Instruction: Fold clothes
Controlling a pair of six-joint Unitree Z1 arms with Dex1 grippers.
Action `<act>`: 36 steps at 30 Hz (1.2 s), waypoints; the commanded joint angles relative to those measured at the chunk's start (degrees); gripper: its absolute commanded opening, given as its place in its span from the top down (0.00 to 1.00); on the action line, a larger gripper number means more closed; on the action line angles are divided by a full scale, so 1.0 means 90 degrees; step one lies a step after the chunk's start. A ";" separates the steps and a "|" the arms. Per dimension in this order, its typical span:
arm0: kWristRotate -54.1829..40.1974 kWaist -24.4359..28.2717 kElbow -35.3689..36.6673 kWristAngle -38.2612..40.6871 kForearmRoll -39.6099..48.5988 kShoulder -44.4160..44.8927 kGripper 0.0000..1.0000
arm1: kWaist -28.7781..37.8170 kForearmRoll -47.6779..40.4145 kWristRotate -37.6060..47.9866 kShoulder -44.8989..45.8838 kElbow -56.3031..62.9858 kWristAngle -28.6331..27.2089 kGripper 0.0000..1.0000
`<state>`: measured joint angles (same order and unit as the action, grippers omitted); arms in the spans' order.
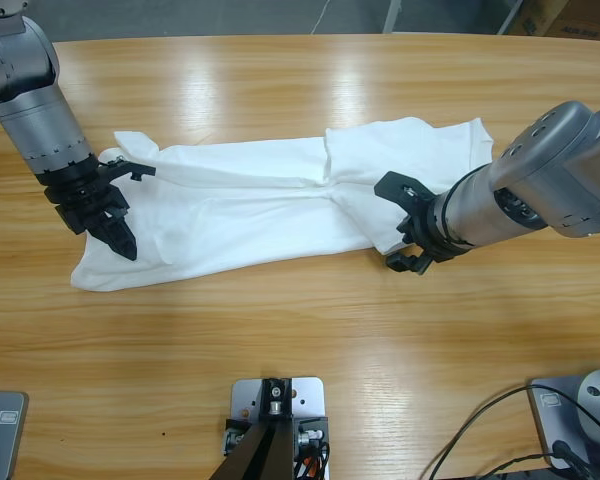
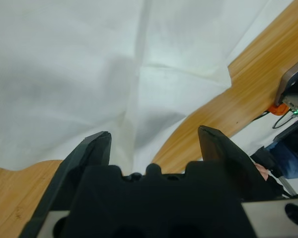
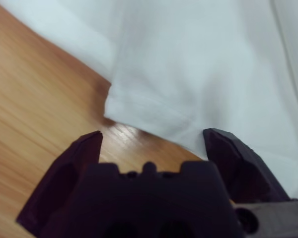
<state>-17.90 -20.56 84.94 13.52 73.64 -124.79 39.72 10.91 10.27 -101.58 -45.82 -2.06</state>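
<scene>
Both open: left gripper point(image 2: 154, 144) and right gripper point(image 3: 151, 144) should pinch the plain white cotton T-shirt's point(image 1: 270, 200) hems cleanly off the wooden worktop point(image 1: 330, 320).

We see soft, matt white cloth in the T-shirt point(image 1: 250, 200), glossy varnished wood in the table point(image 1: 310, 320), and matt black jaws on brushed silver-grey metal arms point(image 1: 540, 190).

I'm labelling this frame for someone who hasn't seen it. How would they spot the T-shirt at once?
Look at the long wooden table. Across its middle, between the two black grippers, lies the T-shirt, spread flat and partly folded lengthwise. It is the only white, soft thing on the wood.
</scene>
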 commanded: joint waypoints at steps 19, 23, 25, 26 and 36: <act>0.0819 0.0487 -0.0299 0.0097 -0.0127 0.0039 1.00 | 0.0075 -0.0031 0.0158 -0.0080 0.0209 0.0014 0.18; 0.0936 0.1019 -0.0536 0.0240 -0.0364 0.0283 1.00 | 0.0079 -0.0050 0.0158 -0.0104 0.0199 0.0021 0.18; 0.0977 0.1296 -0.0704 0.0294 -0.0520 0.0352 1.00 | 0.0079 -0.0076 0.0158 -0.0113 0.0199 0.0023 0.18; 0.0983 0.1452 -0.0819 0.0343 -0.0598 0.0350 1.00 | 0.0079 -0.0080 0.0158 -0.0119 0.0199 0.0023 0.18; 0.1026 0.1759 -0.1182 0.0355 -0.0913 0.0184 1.00 | 0.0089 -0.0080 0.0158 -0.0135 0.0209 0.0033 0.18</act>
<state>-9.47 -6.00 76.44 16.09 67.03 -122.15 39.79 10.52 11.02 -101.59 -45.18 -2.05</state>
